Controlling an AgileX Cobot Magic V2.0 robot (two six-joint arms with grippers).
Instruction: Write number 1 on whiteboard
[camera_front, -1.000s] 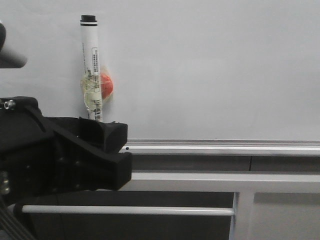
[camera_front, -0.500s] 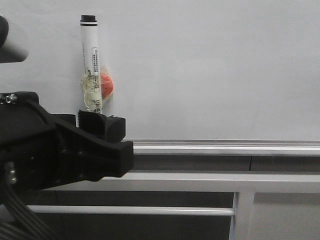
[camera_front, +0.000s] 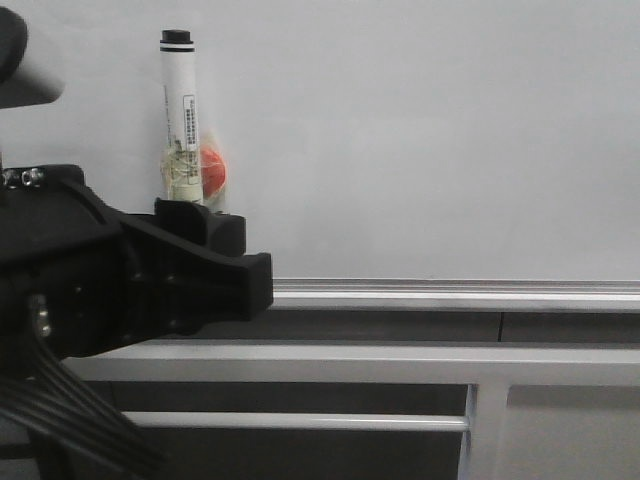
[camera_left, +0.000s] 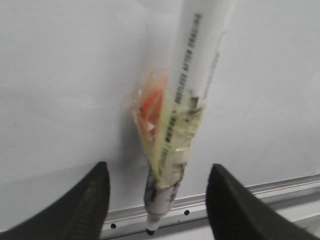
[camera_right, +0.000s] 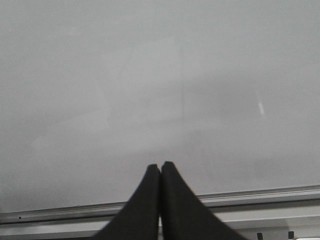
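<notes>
Left gripper (camera_front: 215, 262) is seen in the front view as a blocky, matte black claw at nine o'clock, raised in front of the lower end of the marker (camera_front: 182, 130); how far its jaws stand apart cannot be told from here. A white plastic barrel with a black cap at twelve o'clock is shown on the marker, and an orange disc (camera_front: 212, 167) is bound to it with glossy clear tape. The whiteboard (camera_front: 430, 140), smooth and plain, with a brushed aluminium frame along its six o'clock edge, fills the background. No number 1 is found on it.

From the left wrist, wide-open fingers (camera_left: 90, 200) are seen on either side of the marker (camera_left: 192, 85), with nothing grasped and clear gaps on both sides. The nib is pointed down toward the frame.

From the right wrist, the right gripper (camera_right: 160, 170) is seen pressed fully closed and empty before bare whiteboard (camera_right: 150, 75).

The step in hand is judged to be the approach for grasping; a centred closing on the taped barrel is called for next
</notes>
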